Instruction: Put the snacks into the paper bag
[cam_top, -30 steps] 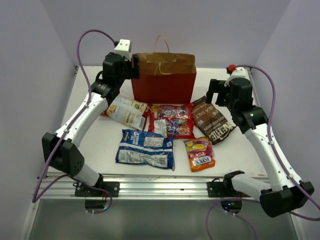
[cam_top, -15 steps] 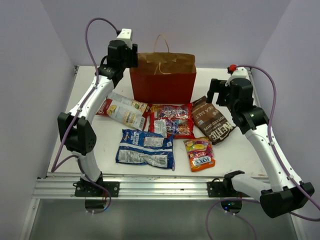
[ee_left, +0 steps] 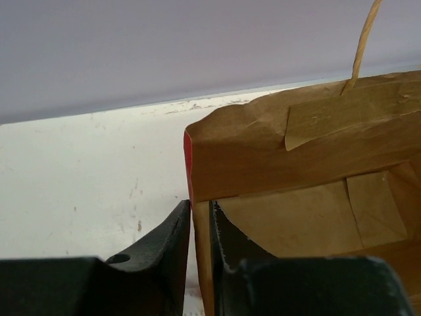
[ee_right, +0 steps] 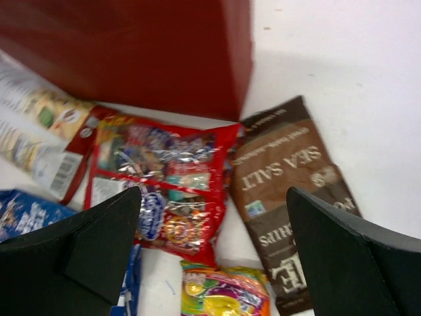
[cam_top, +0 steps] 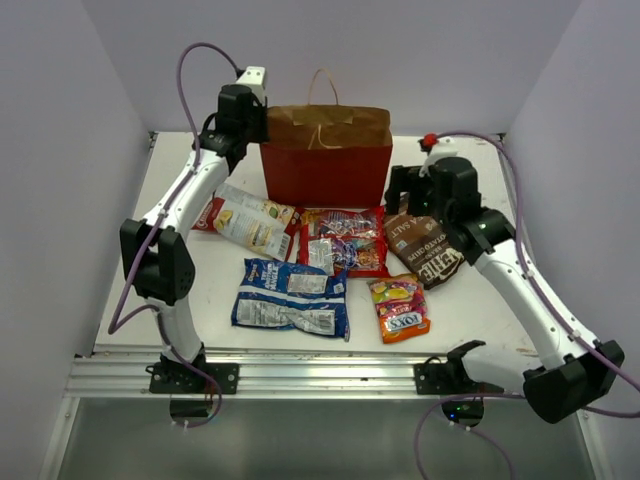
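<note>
Left gripper [ee_left: 200,205] seemingly astride paper bag [ee_left: 296,151]

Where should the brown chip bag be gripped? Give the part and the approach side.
Pinch the brown chip bag across its narrow width near the far crimped end, coming straight down from above. It lies flat, label up, with bare table along its right edge for a finger.

I'm working in a lab test cell: plain lavender walls [cam_top: 60,120] box in a white table [cam_top: 210,278], aluminium rail [cam_top: 320,372] across the frame's bottom.
</note>
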You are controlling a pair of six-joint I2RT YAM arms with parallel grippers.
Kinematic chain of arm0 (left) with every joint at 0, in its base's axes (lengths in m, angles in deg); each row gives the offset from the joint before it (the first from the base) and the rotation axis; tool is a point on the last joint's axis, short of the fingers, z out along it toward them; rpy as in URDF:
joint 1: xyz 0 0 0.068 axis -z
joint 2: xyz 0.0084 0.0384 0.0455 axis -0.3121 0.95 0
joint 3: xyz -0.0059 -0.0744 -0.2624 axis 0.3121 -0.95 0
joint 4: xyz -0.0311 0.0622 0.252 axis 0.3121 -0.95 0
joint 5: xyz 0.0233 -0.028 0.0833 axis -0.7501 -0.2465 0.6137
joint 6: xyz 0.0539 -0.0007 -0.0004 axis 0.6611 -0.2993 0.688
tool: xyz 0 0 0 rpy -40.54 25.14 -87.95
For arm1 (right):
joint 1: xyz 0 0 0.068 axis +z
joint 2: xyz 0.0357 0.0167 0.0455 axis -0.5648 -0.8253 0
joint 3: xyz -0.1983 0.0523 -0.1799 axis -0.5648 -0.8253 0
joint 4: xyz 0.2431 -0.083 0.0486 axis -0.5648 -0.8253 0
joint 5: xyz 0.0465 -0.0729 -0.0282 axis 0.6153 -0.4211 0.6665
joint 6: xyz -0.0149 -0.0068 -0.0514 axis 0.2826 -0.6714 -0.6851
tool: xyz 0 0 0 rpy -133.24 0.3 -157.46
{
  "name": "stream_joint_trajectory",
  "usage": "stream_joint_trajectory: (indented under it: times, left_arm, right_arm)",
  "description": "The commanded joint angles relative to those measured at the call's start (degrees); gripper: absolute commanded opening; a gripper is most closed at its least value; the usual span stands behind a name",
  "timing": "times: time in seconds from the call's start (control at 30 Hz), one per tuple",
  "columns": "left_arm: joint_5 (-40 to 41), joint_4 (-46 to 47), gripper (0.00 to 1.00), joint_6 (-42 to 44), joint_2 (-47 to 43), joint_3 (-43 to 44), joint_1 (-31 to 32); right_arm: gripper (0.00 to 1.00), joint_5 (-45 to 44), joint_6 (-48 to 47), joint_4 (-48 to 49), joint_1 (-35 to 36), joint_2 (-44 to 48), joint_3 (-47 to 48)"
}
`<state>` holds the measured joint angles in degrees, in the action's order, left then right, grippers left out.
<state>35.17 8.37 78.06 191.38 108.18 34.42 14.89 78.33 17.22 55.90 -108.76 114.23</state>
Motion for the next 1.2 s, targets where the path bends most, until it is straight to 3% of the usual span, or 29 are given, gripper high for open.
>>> stream_joint_trajectory:
  times: [0.0,0.07,0.23,0.4,0.6,0.8,1.0,1.17]
  left_arm:
    - [-1.83,-0.96,0.18,-0.06,0.80,2.47,-0.23]
    - [-1.74,-1.14,0.00,-0.14,0.80,2.12,-0.32]
    - [-1.74,-1.14,0.00,0.47,0.54,1.41,-0.32]
    - [-3.14,-1.58,0.00,0.91,0.80,1.50,-0.67]
    - [-4.99,-2.98,0.00,0.47,1.50,2.47,-1.20]
    - [-5.52,-2.90,0.00,0.47,1.24,2.29,-1.37]
    - [-6.92,-2.28,0.00,0.12,0.28,1.42,-1.90]
    - [-7.10,-2.28,0.00,0.03,-0.43,0.89,-2.60]
  right_arm:
    - [0.96,2.54,-0.95,6.17,7.20,-1.43,-0.77]
    - [0.96,1.66,-2.00,10.55,15.71,-4.58,-2.08]
    - [0.97,0.35,-3.41,20.06,25.12,-11.53,-2.70]
    - [0.99,-1.06,-7.27,28.50,32.52,-25.23,0.88]
    - [0.98,-5.45,-10.80,33.17,36.13,-40.69,10.72]
    - [0.98,-9.93,-11.24,33.61,36.40,-50.19,18.38]
    - [0.98,-12.49,-8.17,30.28,36.49,-57.24,23.31]
    - [0.98,-15.57,-3.51,28.52,36.58,-58.48,22.09]
